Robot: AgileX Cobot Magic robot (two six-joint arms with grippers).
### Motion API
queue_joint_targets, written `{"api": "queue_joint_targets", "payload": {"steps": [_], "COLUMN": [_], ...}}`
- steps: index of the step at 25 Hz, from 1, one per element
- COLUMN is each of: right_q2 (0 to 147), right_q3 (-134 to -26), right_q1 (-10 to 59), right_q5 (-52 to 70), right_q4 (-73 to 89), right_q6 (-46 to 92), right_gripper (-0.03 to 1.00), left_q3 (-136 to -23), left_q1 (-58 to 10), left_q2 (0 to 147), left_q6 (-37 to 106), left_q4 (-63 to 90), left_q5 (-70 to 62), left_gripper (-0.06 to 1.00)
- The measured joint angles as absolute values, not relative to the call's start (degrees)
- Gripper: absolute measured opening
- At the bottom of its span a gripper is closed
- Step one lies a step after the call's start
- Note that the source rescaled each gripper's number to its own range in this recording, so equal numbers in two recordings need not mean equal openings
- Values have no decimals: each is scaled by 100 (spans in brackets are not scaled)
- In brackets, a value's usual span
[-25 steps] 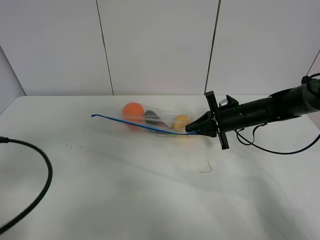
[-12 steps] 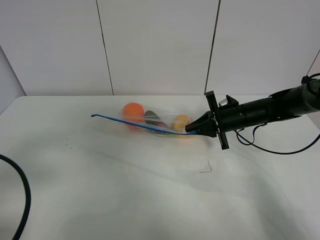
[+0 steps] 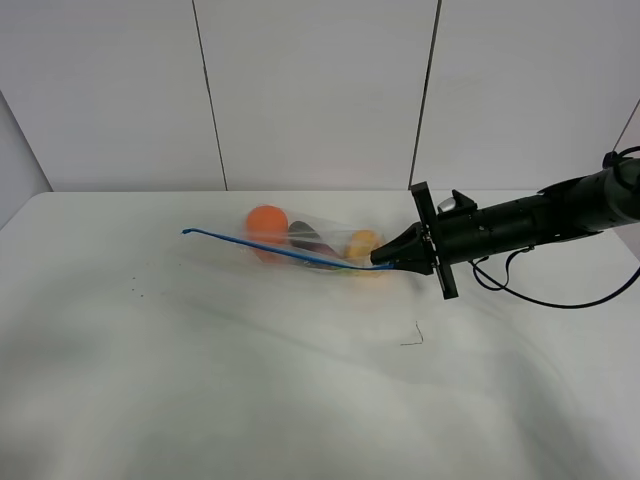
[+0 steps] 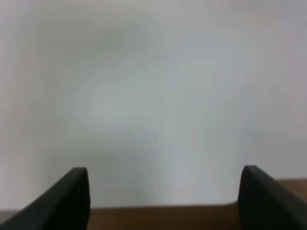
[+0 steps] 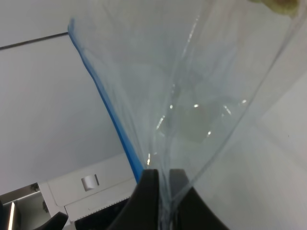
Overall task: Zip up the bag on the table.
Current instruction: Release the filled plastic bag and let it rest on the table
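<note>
White wall panels stand behind the table (image 3: pixel 200 380), whose top carries a few dark specks and a short thin dark wire (image 3: pixel 413 336) lying near the right gripper (image 3: pixel 380 260), on the camera side of it. That gripper's jaws are pinched shut on one end of the bag (image 3: pixel 300 243) at its blue zip strip (image 3: pixel 270 248), which runs straight away from the tips (orange, dark and yellow produce shows through the crinkly film). Well apart, the left gripper (image 4: pixel 163 191) has its jaws spread wide, with only a blurred pale surface between them.
</note>
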State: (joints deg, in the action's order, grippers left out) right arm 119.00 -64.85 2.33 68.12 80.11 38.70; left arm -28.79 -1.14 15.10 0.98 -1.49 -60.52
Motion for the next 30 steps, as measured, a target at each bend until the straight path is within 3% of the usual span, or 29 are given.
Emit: {"api": "queue_joint_targets", "payload": {"steps": [11, 25, 27, 29, 30], "right_q2": [11900, 11900, 11900, 11900, 11900], "right_q3": [-6485, -6485, -6485, -6485, -6485], "right_q1": [233, 233, 233, 233, 233], "right_q5": [6812, 6806, 6803, 6803, 6803], "right_q4": [8011, 8000, 7993, 7942, 7878], "right_q6": [3870, 3870, 3870, 3870, 3857], "right_gripper": [0, 1, 9, 32, 49], "left_q3": [-2872, -2848, -2848, -2848, -2848], "left_q1": [-114, -109, -109, -109, -109], "left_q2": [10, -16, -16, -16, -16], "left_q6": [106, 106, 100, 100, 100], "left_q4": [-149, -143, -143, -143, -143], "left_q5": [-6058, -6058, -6058, -6058, -6058], "left_gripper": [96, 96, 96, 96, 96]}}
